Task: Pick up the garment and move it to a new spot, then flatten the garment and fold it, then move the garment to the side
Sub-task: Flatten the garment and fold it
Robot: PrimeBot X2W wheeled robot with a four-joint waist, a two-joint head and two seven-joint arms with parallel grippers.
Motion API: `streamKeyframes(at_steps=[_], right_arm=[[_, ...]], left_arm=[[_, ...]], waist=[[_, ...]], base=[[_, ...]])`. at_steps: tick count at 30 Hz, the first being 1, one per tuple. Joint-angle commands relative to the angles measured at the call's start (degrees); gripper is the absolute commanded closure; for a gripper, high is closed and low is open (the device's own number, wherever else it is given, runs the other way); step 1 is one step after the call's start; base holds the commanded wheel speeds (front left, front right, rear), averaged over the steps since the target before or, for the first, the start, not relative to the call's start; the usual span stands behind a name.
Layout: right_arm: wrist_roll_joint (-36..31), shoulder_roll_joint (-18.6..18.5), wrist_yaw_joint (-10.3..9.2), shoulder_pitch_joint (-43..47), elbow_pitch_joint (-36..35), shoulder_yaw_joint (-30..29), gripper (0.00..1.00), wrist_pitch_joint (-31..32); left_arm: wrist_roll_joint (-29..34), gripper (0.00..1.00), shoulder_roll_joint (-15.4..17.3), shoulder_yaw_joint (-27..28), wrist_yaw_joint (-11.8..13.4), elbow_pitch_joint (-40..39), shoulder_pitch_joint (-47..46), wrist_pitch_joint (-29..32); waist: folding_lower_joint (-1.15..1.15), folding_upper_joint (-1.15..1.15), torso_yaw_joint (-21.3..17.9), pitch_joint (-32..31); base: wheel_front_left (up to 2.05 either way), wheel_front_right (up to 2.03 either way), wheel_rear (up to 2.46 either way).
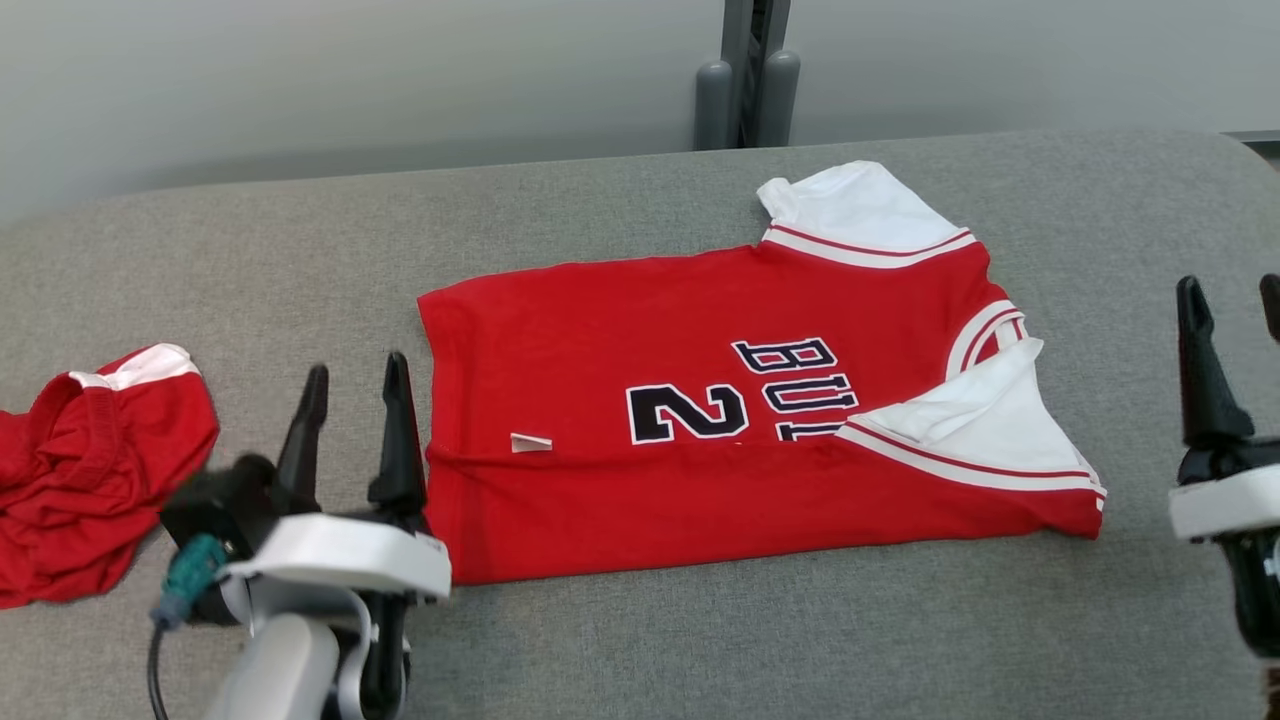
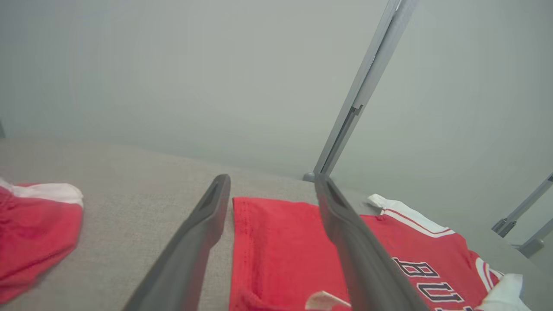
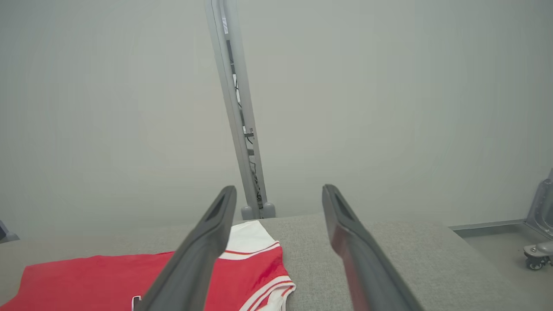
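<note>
Red jersey (image 1: 720,440) is lying flat on the grey padded table (image 1: 620,640), about mid-table, hem end pointing to robot's left, collar end to its right. Near long edge is sitting doubled up over the body, and one white sleeve (image 1: 975,415) is lying folded in over the chest, covering part of the dark lettering; the number 2 is showing. The other white sleeve (image 1: 860,210) is sticking out on the far side. A small white tag (image 1: 530,442) is lying on the red fabric near the hem end. Left gripper (image 1: 357,365) is hanging just beside the hem edge, close to the near-left corner, fingers spread apart and gripping nothing; in the left wrist view the hem edge is showing between the two fingers (image 2: 194,242). Whether the tips are touching cloth, cannot tell. Right gripper (image 1: 1230,285) is sitting well off to the right of the collar end, over bare table, jaws also standing wide apart with nothing between them. A second red garment (image 1: 90,470) with white trim is lying crumpled at the table's left edge, apart from the jersey. A grey post (image 1: 748,75) is standing behind the table's far edge.
</note>
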Motion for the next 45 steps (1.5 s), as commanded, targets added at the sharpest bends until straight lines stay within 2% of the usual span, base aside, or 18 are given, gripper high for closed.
streamKeyframes(at_steps=[1, 7, 10, 16, 22, 25, 34, 39, 42, 45], right_arm=[[-1.99, 1.26, 0.02, 1.28, -1.66, -1.35, 0.0, -0.03], [-9.71, 8.71, 0.02, 7.41, -6.63, -7.45, 0.0, -0.03], [-9.7, 11.37, 0.02, 9.06, -7.7, -8.69, 0.0, -0.04], [-11.1, 11.44, 0.02, 10.68, -8.87, -8.34, 0.0, -0.04], [-13.02, 10.82, 0.02, 10.68, -9.05, -7.14, 0.0, -0.04], [-13.45, 11.04, 0.02, 10.78, -9.19, -7.17, 0.0, -0.04], [-14.85, 11.46, 0.02, 10.69, -9.01, -6.83, 0.0, -0.05], [-14.5, 11.72, 0.02, 10.52, -8.5, -6.81, 0.0, -0.05], [-14.31, 11.88, 0.02, 10.41, -8.3, -6.71, 0.0, -0.05], [-14.14, 11.98, 0.02, 10.35, -8.06, -6.69, 0.0, -0.05]], left_arm=[[1.57, 0.0, -1.0, 1.23, -0.74, 0.21, 1.8, -0.2], [11.27, 0.0, -5.18, 4.87, -4.09, 4.02, 6.43, -0.21], [14.62, 0.0, -6.54, 6.48, -5.28, 5.23, 7.54, -0.22], [18.83, 0.0, -7.98, 10.33, -7.19, 6.0, 7.97, -0.22], [23.67, 0.0, -8.39, 11.16, -8.21, 4.75, 8.59, -0.22], [25.13, 0.0, -8.47, 10.86, -8.13, 3.74, 8.93, -0.22], [28.35, 0.0, -8.46, 8.18, -5.55, -0.36, 10.25, -0.23], [27.11, 0.0, -8.47, 7.61, -5.65, 1.91, 10.87, -0.22], [25.37, 0.0, -8.51, 5.93, -7.46, 7.5, 11.04, -0.19], [24.04, 0.0, -8.47, 5.6, -7.29, 11.96, 9.52, -0.22]], waist=[[0.0, 0.0, -0.18, -0.15], [0.0, 0.0, -0.4, -0.28], [0.0, 0.0, -0.29, -0.17], [0.0, 0.0, 0.04, 0.15], [0.0, 0.0, 0.24, 0.12], [0.0, 0.0, 0.32, 0.2], [0.0, 0.0, 0.68, 0.77], [0.0, 0.0, 0.63, 0.89], [0.0, 0.0, 0.49, 0.84], [0.0, 0.0, 0.28, 0.81]], base=[[0.0, 0.0, 0.0], [0.0, 0.0, 0.0], [0.0, 0.0, 0.0], [0.0, 0.0, 0.0], [0.0, 0.0, 0.0], [0.0, 0.0, 0.0], [0.0, 0.0, 0.0], [0.0, 0.0, 0.0], [0.0, 0.0, 0.0], [0.0, 0.0, 0.0]])
